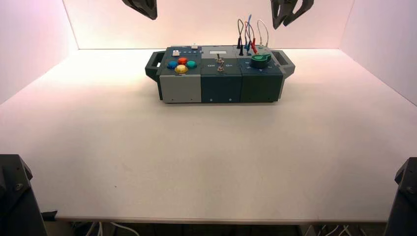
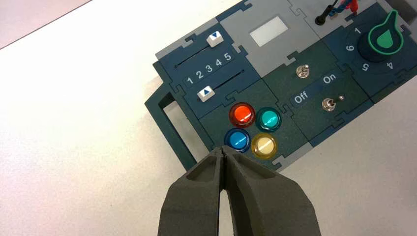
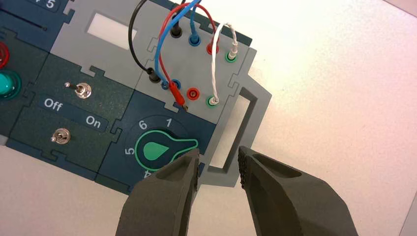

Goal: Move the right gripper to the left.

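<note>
My right gripper hangs open in the air above the right end of the box. Its two black fingers straddle the grey handle, next to the green knob. In the high view the right gripper shows at the top, above the wires. Up at the top left, my left gripper is shut and holds nothing. In the left wrist view the left gripper has its tip just short of the blue button, over the box's left end.
The box stands at the far middle of a white table, with walls behind and at both sides. It carries red, teal and yellow buttons, two sliders, two toggle switches marked Off and On, and plugged wires.
</note>
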